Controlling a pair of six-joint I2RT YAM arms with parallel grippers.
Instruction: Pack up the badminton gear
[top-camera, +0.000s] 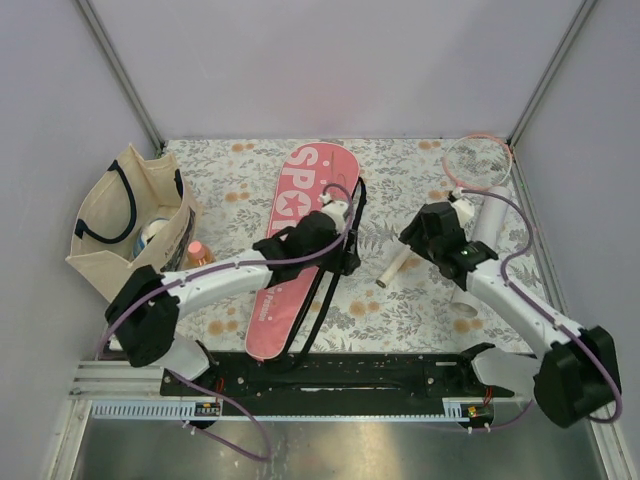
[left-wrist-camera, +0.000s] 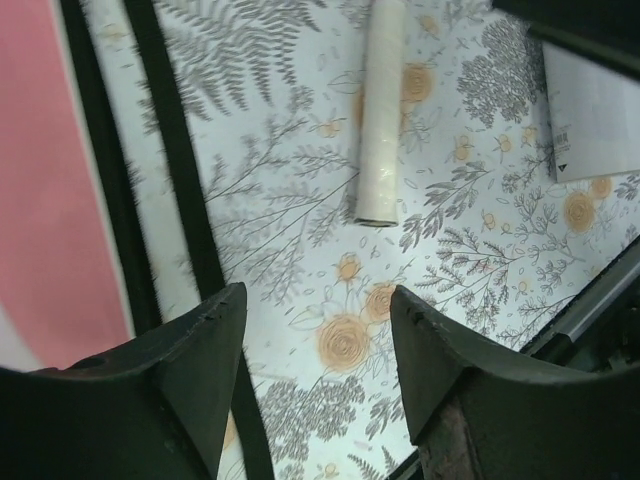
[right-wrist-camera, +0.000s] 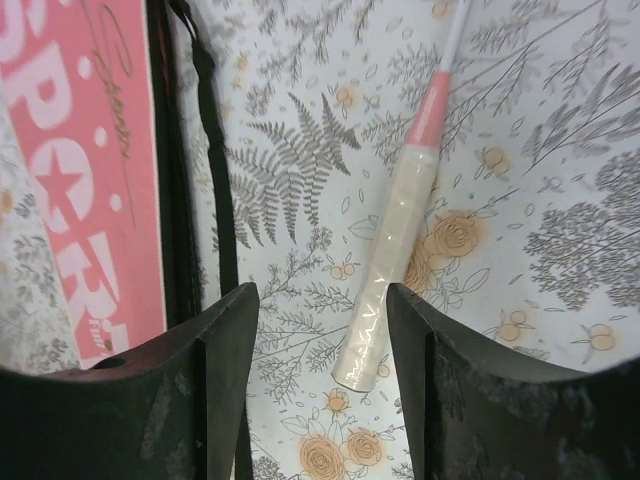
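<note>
The pink cover (top-camera: 295, 240) lettered "SPORT" lies flat mid-table, its black strap (top-camera: 330, 290) looping along its right side. A pink-framed racket lies at the right: head (top-camera: 478, 160) in the far right corner, white handle (top-camera: 395, 268) pointing to the centre. The long white tube (top-camera: 482, 245) lies beside it, partly under my right arm. My left gripper (top-camera: 348, 255) is open over the strap (left-wrist-camera: 180, 180), with the handle (left-wrist-camera: 382, 120) ahead. My right gripper (top-camera: 412, 240) is open above the handle's end (right-wrist-camera: 390, 280); the cover (right-wrist-camera: 90, 150) is to its left.
A beige tote bag (top-camera: 130, 215) with navy handles stands at the left wall, an orange bottle with a pink cap (top-camera: 197, 252) beside it. Grey walls close three sides. A black rail (top-camera: 350, 370) runs along the near edge.
</note>
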